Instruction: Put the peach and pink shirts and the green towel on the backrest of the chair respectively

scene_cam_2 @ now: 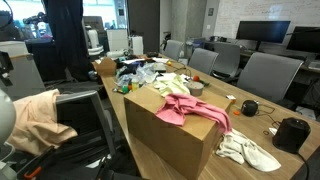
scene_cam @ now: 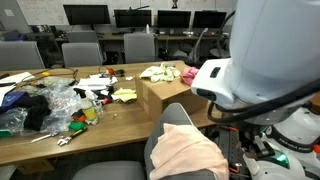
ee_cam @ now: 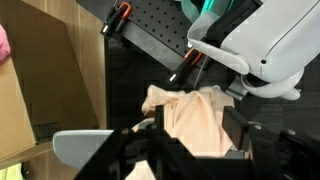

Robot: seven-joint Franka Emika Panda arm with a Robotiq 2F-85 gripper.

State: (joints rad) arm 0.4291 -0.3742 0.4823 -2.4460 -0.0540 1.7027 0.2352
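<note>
In the wrist view the gripper is directly over the peach shirt, which hangs on the backrest of the chair. The cloth lies between the dark fingers. The jaws seem to be spread, but I cannot tell if they grip the cloth. The pink shirt lies on the cardboard box, well apart from the jaws. The white towel lies beside the box, also far from them.

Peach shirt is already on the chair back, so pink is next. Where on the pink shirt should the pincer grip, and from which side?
Grip the pink shirt at its bunched folds on top of the cardboard box, coming straight down from above. The raised folds there can likely be pinched; the part hanging over the edge lies flat against the wall.
</note>
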